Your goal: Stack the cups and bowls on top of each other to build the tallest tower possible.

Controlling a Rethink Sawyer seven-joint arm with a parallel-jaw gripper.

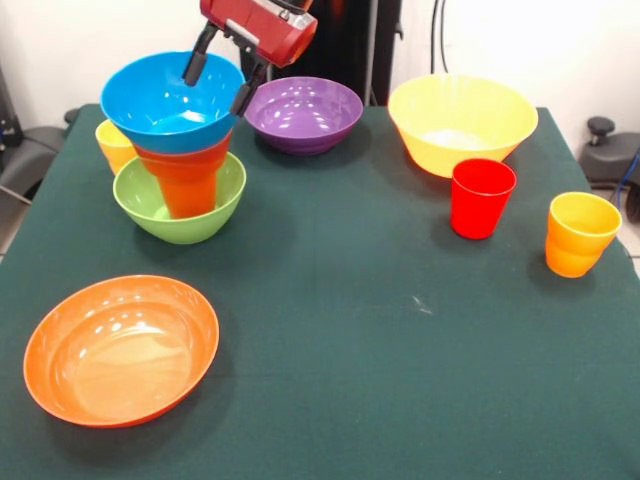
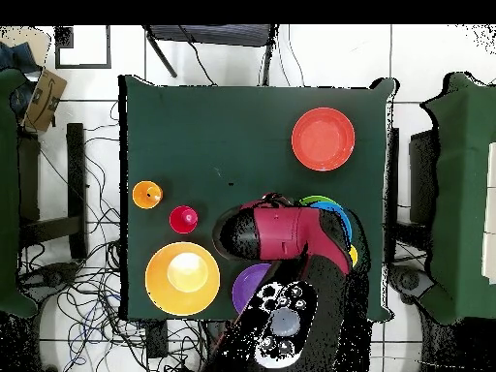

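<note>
Setting the blue bowl (image 1: 172,102) on the tower (image 1: 180,165), with my claw (image 1: 222,82) spread across that bowl's right rim.

One finger hangs inside the bowl and one outside, and I cannot tell whether either touches it. Blue sits on an orange piece (image 1: 184,180) standing in the green bowl (image 1: 200,222). I judge this layer placed; next I lift straight up without nudging it, then fetch the big yellow bowl (image 1: 462,122) beside the purple bowl (image 1: 303,113).
</note>
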